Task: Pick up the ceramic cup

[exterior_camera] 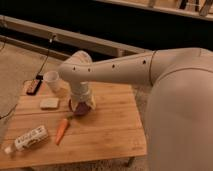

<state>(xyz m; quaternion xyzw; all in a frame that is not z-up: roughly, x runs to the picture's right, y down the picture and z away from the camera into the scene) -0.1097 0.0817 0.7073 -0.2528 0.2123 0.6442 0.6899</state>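
Plainly, each thing on the wooden table [112,132] comes singly: one ceramic cup [51,80], one purple rounded object [84,110], one carrot [61,130], one white labelled bottle [29,139], one pale flat block [49,103] and one dark flat device [34,86].

The gripper [81,106] hangs from the pale arm [110,72], pointing down at the table, right at the purple rounded object. It is partly open, but whether it is gripping anything cannot be told.

The ceramic cup stands upright near the table's far edge, beyond the gripper and to its left in the view, apart from it. The block lies left of the gripper, and the device farther left, beyond the cup. The carrot lies nearer the camera, just left of the gripper. The bottle lies farther that way, well apart.
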